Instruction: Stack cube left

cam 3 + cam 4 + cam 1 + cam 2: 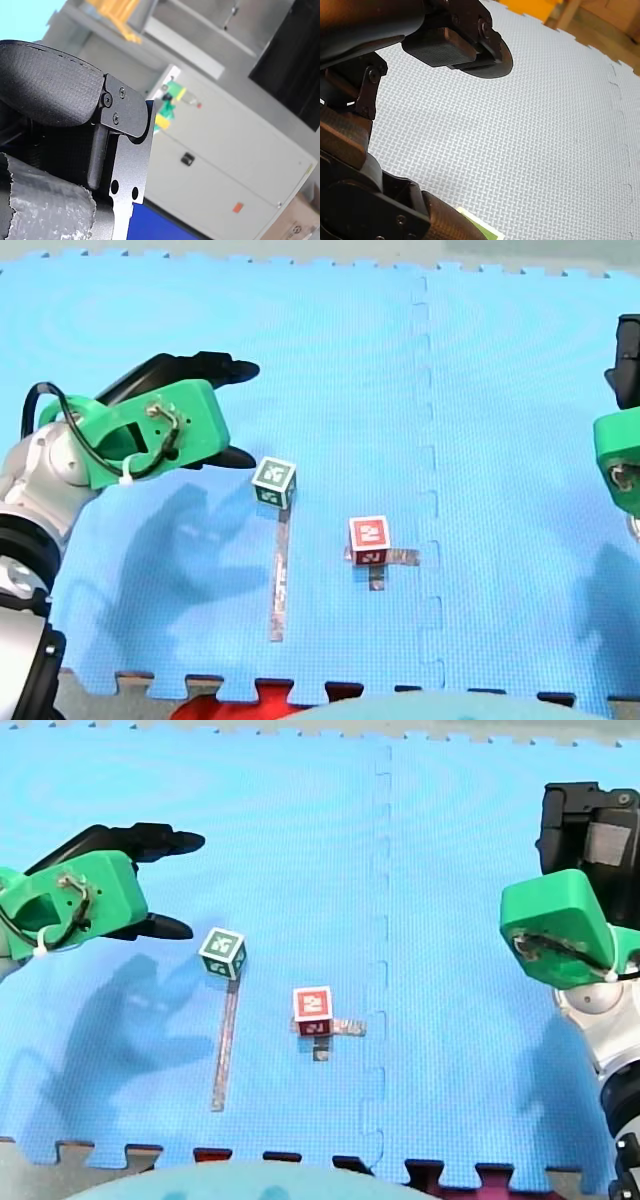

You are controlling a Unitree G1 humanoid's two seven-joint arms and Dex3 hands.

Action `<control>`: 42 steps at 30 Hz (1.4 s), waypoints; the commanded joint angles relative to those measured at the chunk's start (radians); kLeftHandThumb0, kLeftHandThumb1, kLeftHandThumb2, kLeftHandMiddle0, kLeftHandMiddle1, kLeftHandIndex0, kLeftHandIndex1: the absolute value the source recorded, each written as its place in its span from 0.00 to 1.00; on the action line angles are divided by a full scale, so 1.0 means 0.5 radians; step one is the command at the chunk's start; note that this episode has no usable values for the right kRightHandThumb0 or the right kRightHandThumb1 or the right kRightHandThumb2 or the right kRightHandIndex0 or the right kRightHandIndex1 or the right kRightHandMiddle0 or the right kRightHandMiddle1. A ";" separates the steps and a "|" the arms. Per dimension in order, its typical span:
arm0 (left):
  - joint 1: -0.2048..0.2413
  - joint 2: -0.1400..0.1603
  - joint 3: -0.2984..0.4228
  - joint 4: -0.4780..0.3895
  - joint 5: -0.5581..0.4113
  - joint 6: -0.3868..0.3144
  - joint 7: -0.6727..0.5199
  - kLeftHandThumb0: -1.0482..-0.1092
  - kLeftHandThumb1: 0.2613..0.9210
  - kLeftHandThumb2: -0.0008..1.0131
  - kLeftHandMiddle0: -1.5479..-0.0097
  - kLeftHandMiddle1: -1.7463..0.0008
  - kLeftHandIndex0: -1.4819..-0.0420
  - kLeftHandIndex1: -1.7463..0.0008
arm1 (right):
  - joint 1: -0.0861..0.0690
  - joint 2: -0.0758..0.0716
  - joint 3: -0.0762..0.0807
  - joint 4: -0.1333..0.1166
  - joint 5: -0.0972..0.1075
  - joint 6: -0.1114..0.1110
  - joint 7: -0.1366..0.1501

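Note:
A green cube [273, 482] with white markings sits on the blue foam mat [330, 370], left of centre. A red cube [369, 539] stands apart from it, lower and to the right, on a short strip of grey tape. My left hand [243, 415] hovers just left of the green cube, one finger above it and one close beside its left face, holding nothing. A green-and-white corner [477, 222] peeks out beside dark fingers [452, 50] in the second wrist view. My right hand [588, 820] is raised at the far right edge, away from both cubes.
A long strip of grey tape [279, 585] runs from under the green cube toward the mat's front edge. A seam [430, 440] splits the mat into two tiles. Red mat pieces [250, 702] show past the toothed front edge.

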 commanded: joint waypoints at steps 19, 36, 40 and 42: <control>0.010 -0.028 -0.002 0.019 -0.003 0.049 -0.027 0.35 0.62 0.00 0.53 0.00 0.66 0.98 | 0.068 -0.033 -0.012 -0.089 -0.004 0.011 -0.013; 0.066 -0.032 -0.030 0.015 0.024 -0.069 -0.073 0.30 0.63 0.00 0.47 0.00 0.54 0.97 | 0.104 -0.067 -0.012 -0.176 -0.050 0.032 -0.030; 0.072 -0.044 -0.043 0.015 0.030 -0.076 -0.069 0.29 0.63 0.00 0.46 0.00 0.54 0.98 | 0.112 -0.083 -0.013 -0.186 -0.064 0.027 -0.041; 0.078 -0.053 -0.052 0.017 0.035 -0.072 -0.062 0.29 0.63 0.00 0.45 0.00 0.55 0.99 | 0.116 -0.090 -0.016 -0.190 -0.067 0.026 -0.041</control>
